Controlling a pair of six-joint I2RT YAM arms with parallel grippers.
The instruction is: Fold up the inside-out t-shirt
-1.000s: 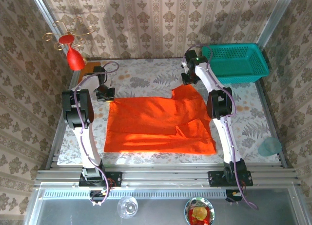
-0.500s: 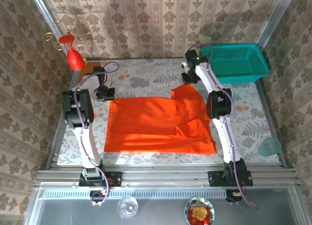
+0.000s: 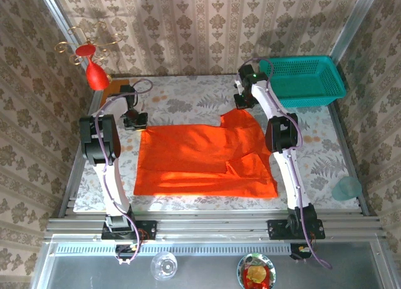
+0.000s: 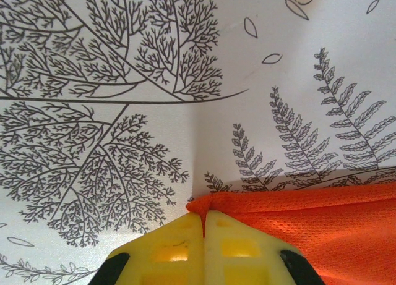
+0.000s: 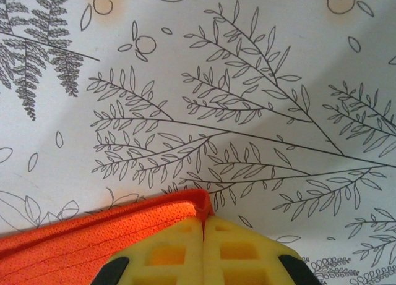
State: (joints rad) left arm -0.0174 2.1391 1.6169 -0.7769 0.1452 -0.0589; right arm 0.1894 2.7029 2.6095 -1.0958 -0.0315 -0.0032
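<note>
My left gripper (image 4: 203, 219) clamped tight on the far-left corner of the orange t-shirt (image 3: 207, 160), my right gripper (image 5: 203, 221) pinching its far-right corner

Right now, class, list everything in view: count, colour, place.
t-shirt: one, orange-red, mid-table
tablecloth: one, white leaf-print, beneath it
basket: one, teal, far right corner
ornament: one, red, far left
board: one, orange, beside the ornament
cup: one, pale teal, right edge
glass: one, clear, near ledge
bowl: one, red-and-yellow contents, near ledge
left gripper: one, yellow, shut on t-shirt's far-left corner
right gripper: one, yellow, shut on t-shirt's far-right corner
</note>
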